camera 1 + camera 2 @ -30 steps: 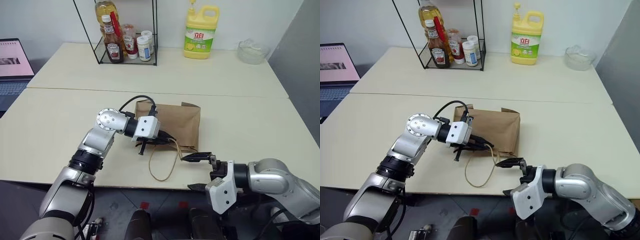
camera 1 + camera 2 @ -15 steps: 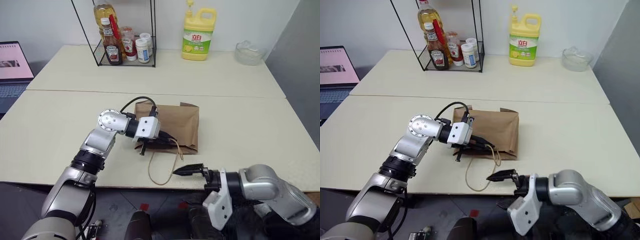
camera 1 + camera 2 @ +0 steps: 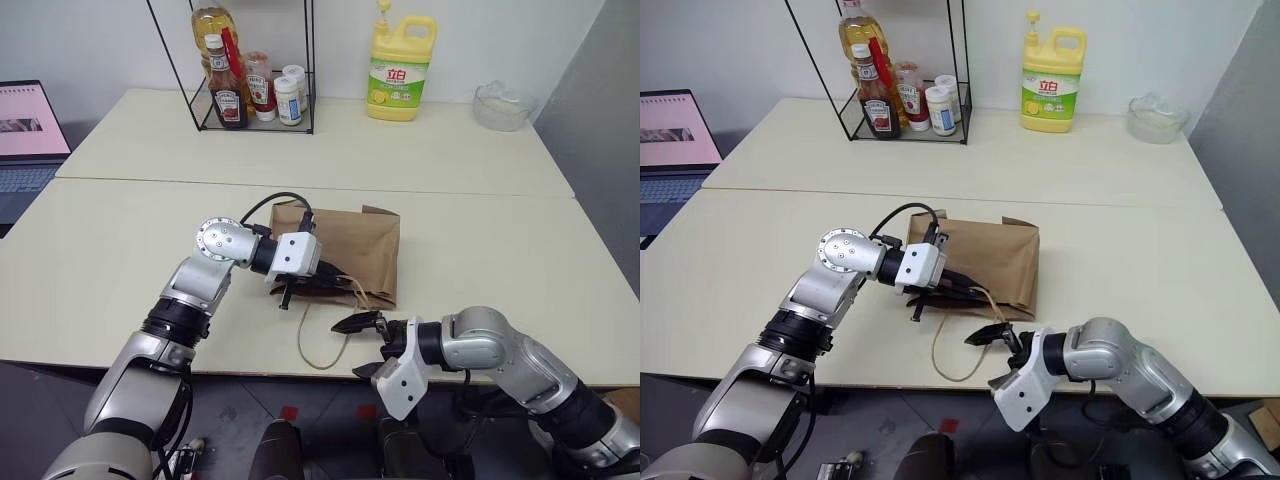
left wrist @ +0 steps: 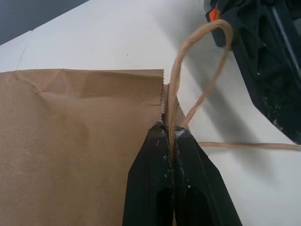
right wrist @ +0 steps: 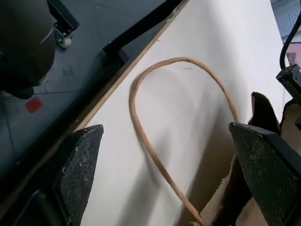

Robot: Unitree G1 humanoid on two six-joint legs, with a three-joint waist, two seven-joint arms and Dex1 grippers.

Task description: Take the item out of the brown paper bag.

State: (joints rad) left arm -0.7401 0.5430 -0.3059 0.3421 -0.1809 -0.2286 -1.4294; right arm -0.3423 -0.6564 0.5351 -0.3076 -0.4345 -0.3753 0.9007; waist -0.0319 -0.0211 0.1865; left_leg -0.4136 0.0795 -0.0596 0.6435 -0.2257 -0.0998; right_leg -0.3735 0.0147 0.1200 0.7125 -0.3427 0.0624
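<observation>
The brown paper bag (image 3: 350, 248) lies flat on the cream table, its mouth toward the front edge. My left gripper (image 3: 343, 284) is shut on a tan cord handle (image 4: 178, 94) right where it meets the bag's serrated rim (image 4: 162, 94). The other cord loop (image 3: 318, 348) trails over the table toward the front edge. My right gripper (image 3: 358, 346) stands open at that edge, just right of the loop, with the cord (image 5: 146, 136) lying between and ahead of its fingers (image 5: 82, 165). The item is hidden.
At the back stand a wire rack (image 3: 250, 95) of sauce bottles, a yellow detergent jug (image 3: 399, 72) and a glass bowl (image 3: 500, 103). A laptop (image 3: 28, 125) sits far left. The table's front edge (image 3: 250, 372) runs just below the right gripper.
My right gripper has moved a little left and down, closer to the loose cord loop. The left gripper and the bag have stayed put.
</observation>
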